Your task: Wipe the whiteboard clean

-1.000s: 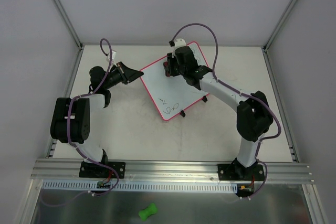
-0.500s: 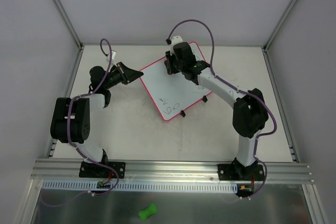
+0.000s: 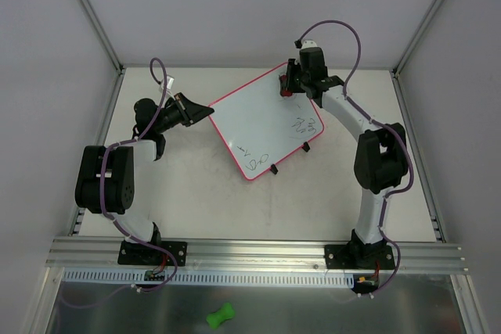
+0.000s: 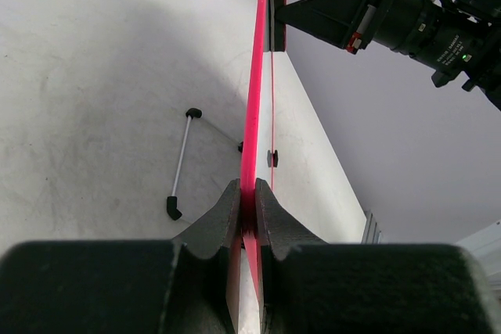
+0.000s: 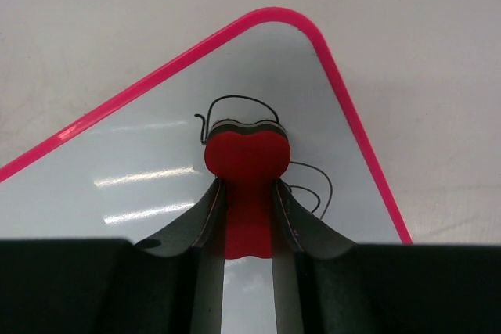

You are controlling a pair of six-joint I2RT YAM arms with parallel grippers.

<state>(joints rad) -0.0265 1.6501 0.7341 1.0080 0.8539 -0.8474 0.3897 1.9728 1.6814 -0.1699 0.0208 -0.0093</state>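
Note:
The whiteboard [image 3: 258, 119] is white with a pink rim and sits diagonally at mid-table, with dark scribbles near its right corner [image 3: 300, 123] and near corner [image 3: 254, 160]. My left gripper [image 3: 205, 110] is shut on the board's left corner; in the left wrist view the pink rim [image 4: 255, 107] runs edge-on between the jaws of that gripper [image 4: 248, 201]. My right gripper [image 3: 288, 84] is shut on the red eraser [image 5: 247, 154], which presses on the board [image 5: 141, 162] at its far corner, over scribbles [image 5: 313, 185].
Black feet [image 3: 274, 170] stick out along the board's near-right edge. A thin white rod with black ends [image 4: 180, 166] shows beside the board. A green bone-shaped object [image 3: 220, 317] lies below the base rail. Frame posts and walls border the table.
My right gripper has swept the eraser rightward across the board's far part to its far corner, uncovering scribbles near the right corner. The left gripper has stayed clamped on the board.

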